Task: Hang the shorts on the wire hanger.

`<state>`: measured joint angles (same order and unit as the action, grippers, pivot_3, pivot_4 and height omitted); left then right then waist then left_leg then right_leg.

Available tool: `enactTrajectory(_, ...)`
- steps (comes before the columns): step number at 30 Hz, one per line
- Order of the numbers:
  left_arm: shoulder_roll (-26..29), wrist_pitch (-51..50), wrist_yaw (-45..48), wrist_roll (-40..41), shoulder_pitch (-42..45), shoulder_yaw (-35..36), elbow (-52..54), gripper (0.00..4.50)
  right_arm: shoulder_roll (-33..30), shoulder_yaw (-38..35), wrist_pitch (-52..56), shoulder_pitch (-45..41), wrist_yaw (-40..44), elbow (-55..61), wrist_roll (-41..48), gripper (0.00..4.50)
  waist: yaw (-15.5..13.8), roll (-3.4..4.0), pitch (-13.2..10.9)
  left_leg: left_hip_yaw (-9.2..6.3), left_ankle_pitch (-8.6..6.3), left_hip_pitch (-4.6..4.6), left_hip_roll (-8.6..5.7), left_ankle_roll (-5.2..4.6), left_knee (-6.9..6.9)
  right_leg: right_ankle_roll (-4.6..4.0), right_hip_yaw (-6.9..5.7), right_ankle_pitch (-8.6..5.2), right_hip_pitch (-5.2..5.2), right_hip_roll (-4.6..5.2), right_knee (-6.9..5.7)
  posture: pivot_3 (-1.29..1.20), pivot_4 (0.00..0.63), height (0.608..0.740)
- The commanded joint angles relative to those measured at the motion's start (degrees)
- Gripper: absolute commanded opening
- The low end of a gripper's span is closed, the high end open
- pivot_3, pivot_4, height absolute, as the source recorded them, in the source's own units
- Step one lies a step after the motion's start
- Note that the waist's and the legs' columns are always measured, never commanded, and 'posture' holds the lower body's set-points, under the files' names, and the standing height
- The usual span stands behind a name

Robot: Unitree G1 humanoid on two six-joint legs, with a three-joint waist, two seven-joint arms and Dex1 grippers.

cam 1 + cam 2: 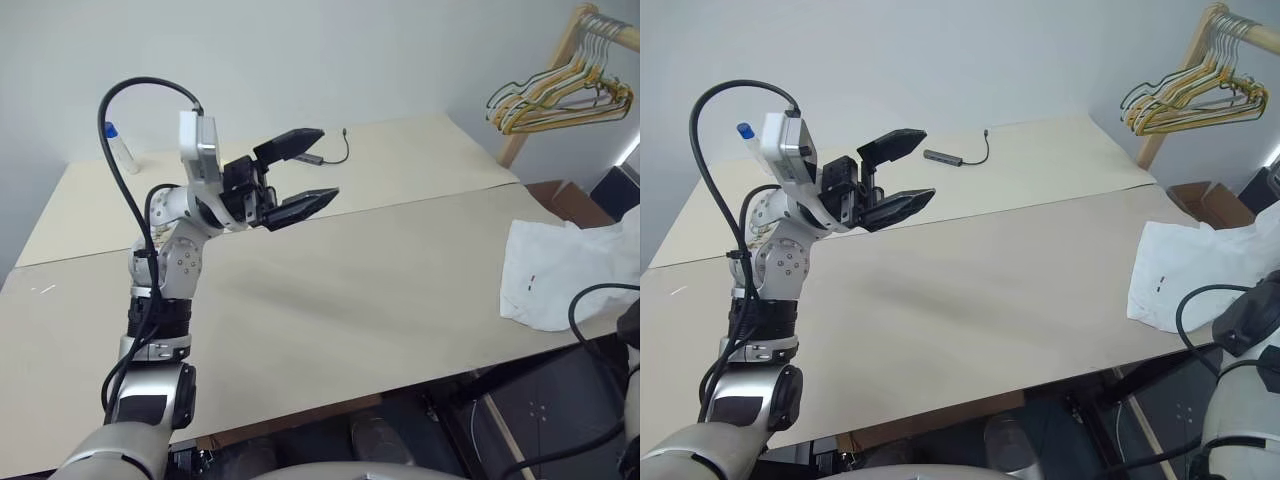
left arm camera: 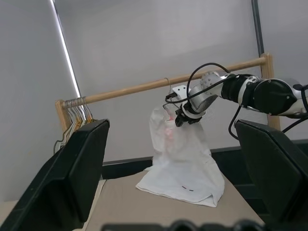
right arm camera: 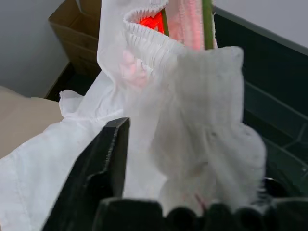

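The left gripper point(image 1: 299, 175) hovers above the table point(image 1: 330, 290), jaws wide apart and empty; the shorts point(image 2: 180, 159) hang from the wire hanger point(image 2: 168, 89) on the wooden rail point(image 2: 144, 86), hem trailing on the table's right edge; the right gripper point(image 2: 180, 118) is at the waistband, its jaw state unclear.

beige table point(image 1: 330, 290), shorts point(image 1: 560, 275) at edge, grey cable point(image 1: 958, 156), bottle point(image 1: 122, 147)

Head cameras overlook the table point(image 1: 330, 300); wrist cameras face the shorts point(image 2: 185, 166).
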<state>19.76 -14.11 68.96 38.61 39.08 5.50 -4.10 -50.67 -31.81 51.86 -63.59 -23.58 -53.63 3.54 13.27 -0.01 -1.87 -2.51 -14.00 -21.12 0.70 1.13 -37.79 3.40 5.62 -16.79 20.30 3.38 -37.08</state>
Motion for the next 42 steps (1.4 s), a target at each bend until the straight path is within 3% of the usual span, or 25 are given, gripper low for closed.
enactTrajectory(1,-0.3,-0.2,-0.6,2.3,1.0,1.5,1.9,4.5,1.1,1.5,-0.2,1.1,-3.5,6.5,-1.4,4.02,-0.1,0.0,0.0,-0.01,0.0,0.0,0.0,0.0,0.0,0.0,0.0,0.0,0.0,0.0,0.0,-0.18,0.0,0.74)
enactTrajectory(3,0.0,0.2,-0.5,2.0,0.8,1.3,1.7,4.5,2.4,1.8,0.0,2.3,-5.4,10.5,-2.3,4.46,-0.1,0.01,0.0,-0.01,0.0,-0.01,0.0,0.0,0.0,0.0,0.0,0.0,0.01,0.0,0.0,-0.18,0.0,0.74)
enactTrajectory(9,0.2,0.6,-0.5,1.3,0.9,0.9,1.0,4.5,6.2,5.6,0.2,7.2,-8.8,24.5,-6.7,4.46,-0.1,0.04,0.0,-0.07,0.0,0.0,0.01,0.0,0.0,0.0,0.0,0.0,0.02,-0.01,-0.02,-0.18,0.0,0.74)
enactTrajectory(12,1.2,1.6,-1.6,0.0,0.0,1.6,0.8,4.5,7.4,9.9,-4.7,10.6,-10.6,33.1,-11.2,4.46,-0.1,0.05,0.0,-0.08,0.0,-0.03,0.01,0.0,0.0,0.0,-0.01,0.0,0.06,0.0,-0.03,-0.18,0.0,0.74)
enactTrajectory(18,4.5,0.6,-6.2,-2.2,-3.4,2.9,1.9,4.5,5.5,20.3,-16.3,16.0,-9.6,39.4,-21.1,4.46,0.1,0.07,0.0,-0.08,0.0,0.02,0.03,0.0,0.0,0.01,0.02,0.0,0.06,-0.01,-0.05,-0.17,0.0,0.74)
enactTrajectory(24,11.2,-0.5,-8.3,-3.5,-11.0,6.1,4.4,4.5,5.9,31.1,-27.6,21.2,7.7,43.7,-22.2,4.46,0.0,0.03,0.0,-0.09,-0.01,0.03,0.05,-0.01,0.0,0.0,0.02,0.0,0.06,-0.04,-0.05,-0.1,0.0,0.74)
enactTrajectory(28,14.2,-3.1,-9.6,-2.0,-17.2,8.5,9.2,4.5,7.8,33.9,-32.1,25.3,23.2,49.1,-16.2,4.46,-1.0,-0.06,-0.1,-0.27,-0.02,0.02,0.08,-0.03,0.0,-0.01,-0.06,0.01,0.07,-0.05,-0.05,-0.05,0.0,0.74)
enactTrajectory(33,16.4,-5.2,-12.9,-2.0,-26.2,10.8,15.9,4.5,5.9,35.8,-31.4,32.9,43.3,55.8,-9.0,4.46,-4.7,-0.21,-0.2,-0.46,-0.04,-0.01,0.08,-0.05,0.0,-0.01,-0.11,0.01,0.09,0.01,-0.03,0.02,0.0,0.74)
enactTrajectory(37,16.5,-3.2,-16.7,-7.4,-31.9,9.1,19.2,4.5,4.9,35.7,-27.6,37.5,57.1,58.3,-1.7,4.46,-8.7,-0.38,-0.2,-0.47,-0.04,0.04,0.1,-0.05,0.0,-0.04,-0.15,0.03,0.09,0.03,-0.04,0.09,0.0,0.74)
enactTrajectory(42,14.1,-3.4,-20.0,-7.9,-33.6,8.4,20.9,4.5,2.4,39.2,-30.7,39.2,65.1,58.5,-3.3,4.46,-13.1,-0.46,-0.3,-0.23,-0.04,0.04,0.12,-0.04,-0.02,-0.14,-0.3,0.08,0.14,-0.03,-0.06,0.13,0.0,0.74)
